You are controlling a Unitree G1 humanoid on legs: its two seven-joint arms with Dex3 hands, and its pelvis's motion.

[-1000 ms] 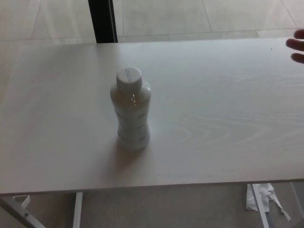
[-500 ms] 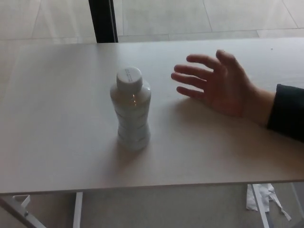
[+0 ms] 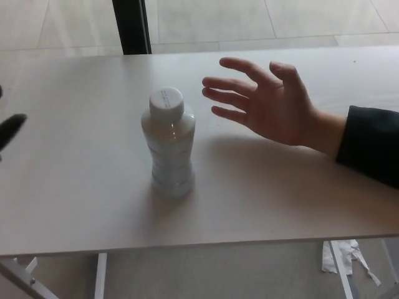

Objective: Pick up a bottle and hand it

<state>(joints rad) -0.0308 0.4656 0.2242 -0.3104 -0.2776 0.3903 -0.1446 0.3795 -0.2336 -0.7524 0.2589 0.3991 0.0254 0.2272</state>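
A pale, faintly wood-grained table (image 3: 75,205) fills most of the frame, with light floor tiles beyond it. At the far left edge, a black tip of the left hand (image 3: 9,129) pokes in; whether its fingers are spread is unclear. Left of centre stands the bottle (image 3: 168,145), upright, pale plastic, ribbed and white-capped. To its right a person's hand (image 3: 274,106) hovers, fingers spread, dark sleeve (image 3: 373,143) behind.
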